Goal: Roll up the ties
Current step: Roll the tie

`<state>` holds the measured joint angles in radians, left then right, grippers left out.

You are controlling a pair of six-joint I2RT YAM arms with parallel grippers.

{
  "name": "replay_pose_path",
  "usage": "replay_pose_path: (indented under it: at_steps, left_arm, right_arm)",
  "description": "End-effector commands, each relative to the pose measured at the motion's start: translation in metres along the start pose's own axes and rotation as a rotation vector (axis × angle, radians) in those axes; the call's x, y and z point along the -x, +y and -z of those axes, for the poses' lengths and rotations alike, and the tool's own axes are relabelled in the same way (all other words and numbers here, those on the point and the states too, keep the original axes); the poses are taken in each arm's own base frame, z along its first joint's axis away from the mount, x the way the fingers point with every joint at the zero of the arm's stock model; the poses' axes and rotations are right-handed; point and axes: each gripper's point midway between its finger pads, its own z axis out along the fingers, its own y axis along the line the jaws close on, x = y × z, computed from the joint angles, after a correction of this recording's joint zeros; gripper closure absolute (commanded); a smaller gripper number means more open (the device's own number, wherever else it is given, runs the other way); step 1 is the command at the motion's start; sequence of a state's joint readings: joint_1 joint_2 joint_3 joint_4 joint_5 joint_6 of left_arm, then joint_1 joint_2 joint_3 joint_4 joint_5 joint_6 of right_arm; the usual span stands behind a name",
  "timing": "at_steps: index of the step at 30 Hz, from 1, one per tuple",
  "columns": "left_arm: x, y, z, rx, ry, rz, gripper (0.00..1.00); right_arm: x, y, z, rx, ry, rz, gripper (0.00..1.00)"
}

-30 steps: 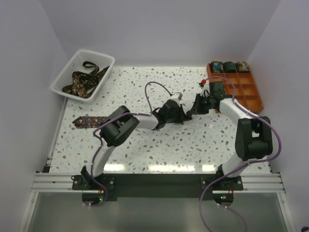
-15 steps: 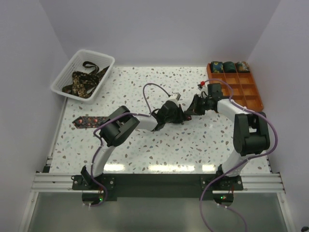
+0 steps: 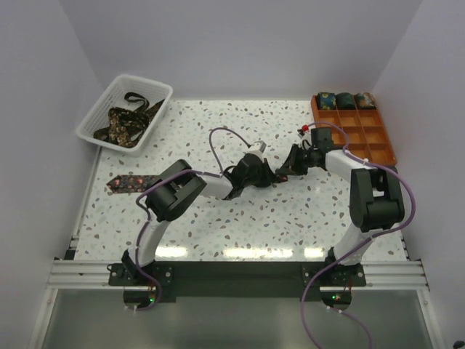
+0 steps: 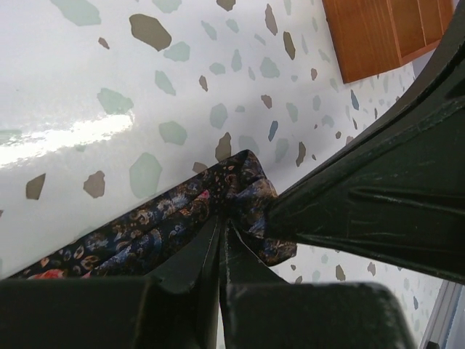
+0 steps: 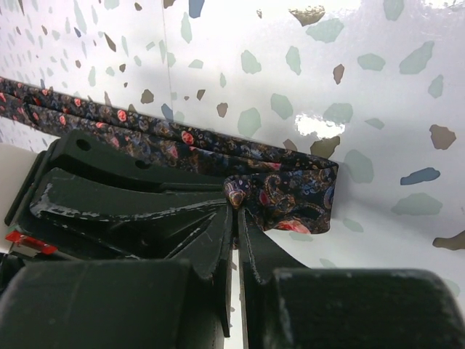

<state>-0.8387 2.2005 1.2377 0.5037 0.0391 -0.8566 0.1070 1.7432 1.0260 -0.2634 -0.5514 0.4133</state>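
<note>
One dark paisley tie (image 3: 129, 182) lies flat across the table, its pointed end at the left and its other end folded over at the centre (image 4: 243, 190) (image 5: 292, 190). My left gripper (image 3: 267, 175) (image 4: 224, 220) is shut on that folded end. My right gripper (image 3: 285, 170) (image 5: 236, 201) is shut on the same fold from the opposite side, tip to tip with the left one. Most of the tie's middle is hidden under the left arm. Three rolled ties (image 3: 345, 99) sit in the back row of the orange tray (image 3: 378, 142). More loose ties (image 3: 125, 122) fill the white basket (image 3: 98, 116).
The basket stands at the back left corner and the orange tray (image 4: 367, 33) at the back right, close behind the right wrist. White walls close in the table on three sides. The right gripper's black finger (image 4: 378, 203) fills the right of the left wrist view.
Both grippers have shifted slightly left together, still pinching the tie's folded end. The right forearm has swung further in toward the centre.
</note>
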Motion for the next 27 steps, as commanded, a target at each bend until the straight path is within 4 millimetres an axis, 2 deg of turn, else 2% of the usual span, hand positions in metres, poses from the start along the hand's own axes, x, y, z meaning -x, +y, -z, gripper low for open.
replay_pose_path:
  at_steps: [1, 10, 15, 18, 19, 23, 27]
  left_arm:
    - [0.021, -0.008, 0.014, -0.004, -0.055, 0.023, 0.94]
    - [0.032, -0.017, 0.032, -0.020, -0.083, 0.015, 0.87]
    - [0.029, -0.012, 0.025, -0.007, -0.069, 0.006, 0.85]
    - [0.029, -0.012, 0.027, -0.011, -0.068, 0.007, 0.85]
    - [0.029, -0.011, 0.029, -0.004, -0.072, -0.006, 0.85]
    - [0.042, -0.011, 0.040, 0.026, -0.110, -0.068, 0.81]
    - [0.045, -0.010, 0.042, 0.037, -0.109, -0.112, 0.77]
  right_arm:
    - [0.003, -0.002, -0.001, -0.023, -0.021, 0.003, 0.96]
    - [0.009, -0.001, 0.003, -0.037, -0.038, 0.029, 0.97]
    - [0.011, -0.002, 0.009, -0.065, -0.048, 0.047, 0.99]
    - [0.019, -0.018, 0.020, -0.184, -0.076, 0.089, 1.00]
    - [0.024, -0.030, 0.024, -0.258, -0.094, 0.098, 1.00]
    - [0.033, -0.050, 0.041, -0.411, -0.104, 0.148, 1.00]
    - [0.038, -0.064, 0.050, -0.496, -0.111, 0.169, 1.00]
